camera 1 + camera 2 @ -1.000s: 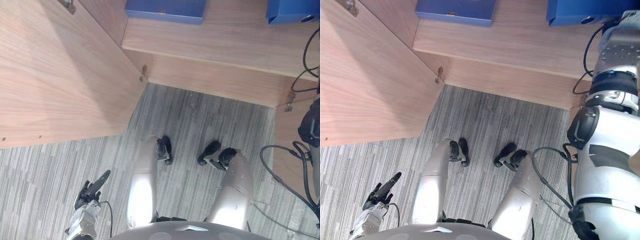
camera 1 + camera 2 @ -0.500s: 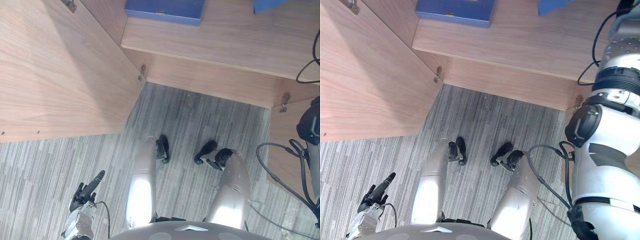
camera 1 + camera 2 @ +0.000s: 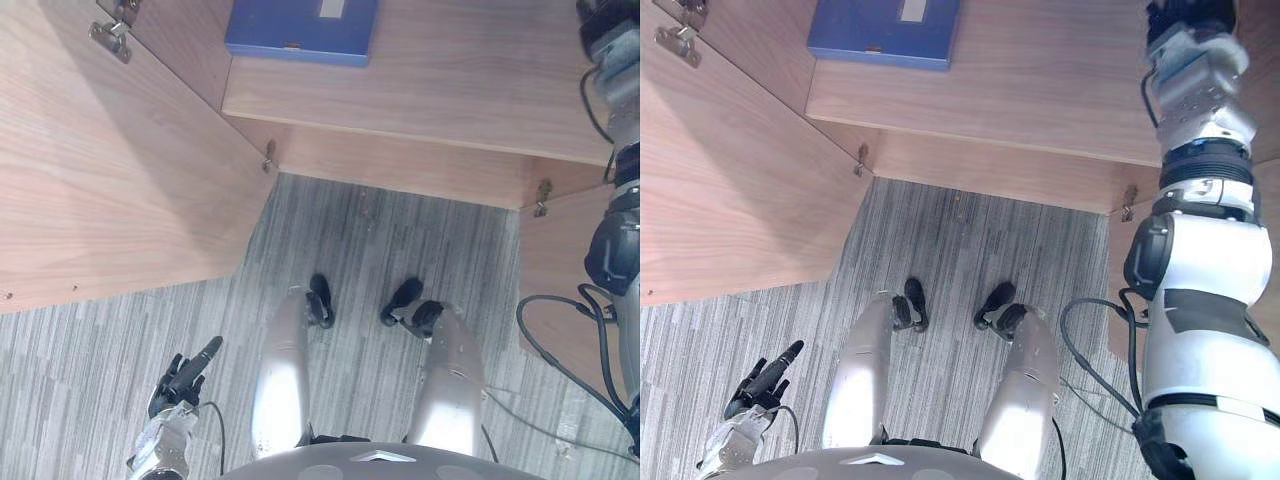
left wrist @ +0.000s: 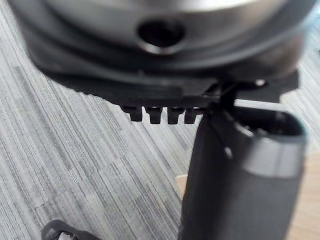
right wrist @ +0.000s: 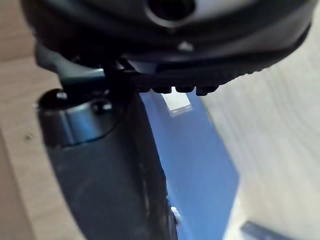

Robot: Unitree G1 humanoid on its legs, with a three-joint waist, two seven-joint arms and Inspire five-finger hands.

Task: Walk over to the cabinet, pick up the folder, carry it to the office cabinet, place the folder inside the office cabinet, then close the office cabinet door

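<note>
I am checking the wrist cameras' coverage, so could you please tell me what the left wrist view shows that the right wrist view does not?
Left wrist view: grey striped carpet beyond the left hand. Right wrist view: a blue folder with a white label, lying flat on a wooden cabinet shelf, past the right hand. Shared: each has its own hand's dark bulk close up, thumb standing out.

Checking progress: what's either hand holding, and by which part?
Left hand holds nothing; for the right hand it cannot be told. A blue folder lies on the shelf.
</note>
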